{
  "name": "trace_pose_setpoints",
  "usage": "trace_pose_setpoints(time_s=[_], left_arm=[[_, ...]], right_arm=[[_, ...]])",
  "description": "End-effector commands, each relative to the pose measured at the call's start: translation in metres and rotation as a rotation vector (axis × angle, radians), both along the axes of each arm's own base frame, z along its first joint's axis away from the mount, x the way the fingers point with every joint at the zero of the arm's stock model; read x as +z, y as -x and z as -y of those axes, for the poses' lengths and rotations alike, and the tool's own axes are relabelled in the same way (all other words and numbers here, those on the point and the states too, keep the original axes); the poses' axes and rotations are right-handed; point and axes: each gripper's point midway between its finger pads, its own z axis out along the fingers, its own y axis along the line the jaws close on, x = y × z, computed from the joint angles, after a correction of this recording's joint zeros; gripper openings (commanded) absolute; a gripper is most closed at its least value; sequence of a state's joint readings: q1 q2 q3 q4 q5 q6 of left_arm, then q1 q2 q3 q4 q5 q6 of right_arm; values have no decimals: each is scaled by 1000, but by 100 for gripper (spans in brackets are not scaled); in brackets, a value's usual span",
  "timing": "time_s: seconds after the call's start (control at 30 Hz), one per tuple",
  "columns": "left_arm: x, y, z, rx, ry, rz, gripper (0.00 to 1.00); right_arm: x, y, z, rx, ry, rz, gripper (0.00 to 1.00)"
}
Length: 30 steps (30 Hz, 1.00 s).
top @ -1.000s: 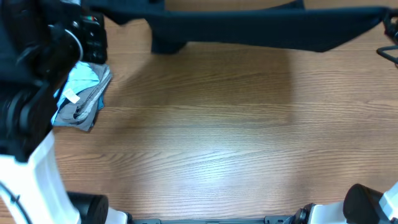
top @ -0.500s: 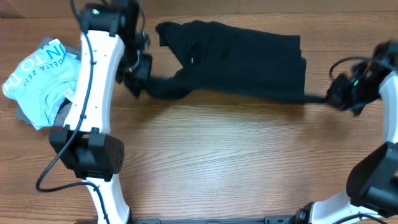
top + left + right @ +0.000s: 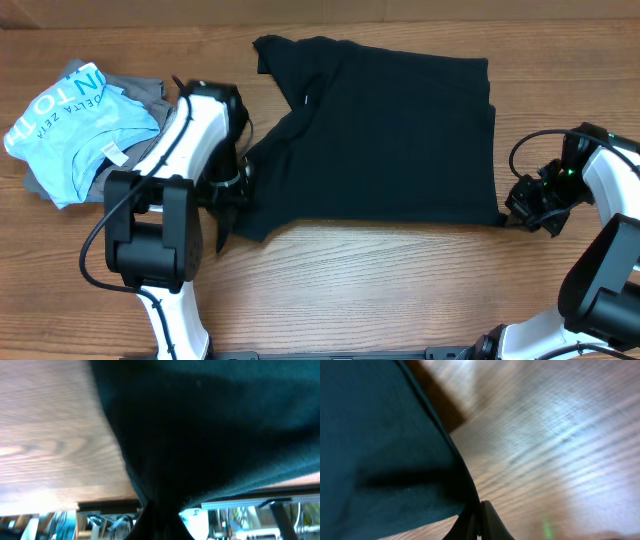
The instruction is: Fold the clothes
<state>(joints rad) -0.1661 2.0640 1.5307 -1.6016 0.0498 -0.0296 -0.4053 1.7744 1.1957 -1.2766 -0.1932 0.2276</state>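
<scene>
The clothes, a plain black T-shirt, lie spread across the middle of the wooden table, one sleeve toward the back left. My left gripper is shut on the shirt's near left corner, which is bunched up there. My right gripper is shut on the near right corner, low over the wood. In the left wrist view black fabric fills most of the picture and narrows into the left gripper. The right wrist view shows the shirt's edge running down into the closed right gripper.
A light blue shirt with dark blue lettering lies on grey garments at the back left, close beside my left arm. Bare wood stretches in front of the black shirt.
The shirt hung stretched along the back edge; both grippers have drawn their corners toward the front and lowered them, so the shirt now lies spread over the table.
</scene>
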Motion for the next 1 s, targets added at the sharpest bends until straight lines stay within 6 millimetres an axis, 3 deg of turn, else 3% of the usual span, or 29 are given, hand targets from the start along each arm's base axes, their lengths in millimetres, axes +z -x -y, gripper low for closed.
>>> trace_pose_setpoints(time_s=[0.0,0.23,0.47,0.5,0.57,0.6,0.7,0.83,0.9,0.97], left_arm=[[-1,17,2,12,-19,-26,6],[-8,33,1,13,-38,-77,11],[3,34,1,21,-40,-53,17],[6,33,1,20,-38,-37,20],[14,31,-1,21,-35,3,27],[18,30,-2,23,-33,26,30],[30,25,-6,33,-29,101,33],[40,7,-11,49,-28,242,38],[40,-14,-8,53,-7,353,44],[36,-39,-3,58,15,458,52]], right_arm=[[4,10,14,-14,72,-24,5],[3,20,27,-48,163,-87,5],[5,31,43,-94,267,-153,4],[5,31,43,-93,267,-153,13],[4,30,43,-95,268,-148,56],[4,29,43,-97,265,-144,65],[6,26,44,-116,247,-126,78],[15,17,50,-173,191,-69,81],[22,1,46,-176,109,24,81],[34,-25,30,-108,-35,194,77]])
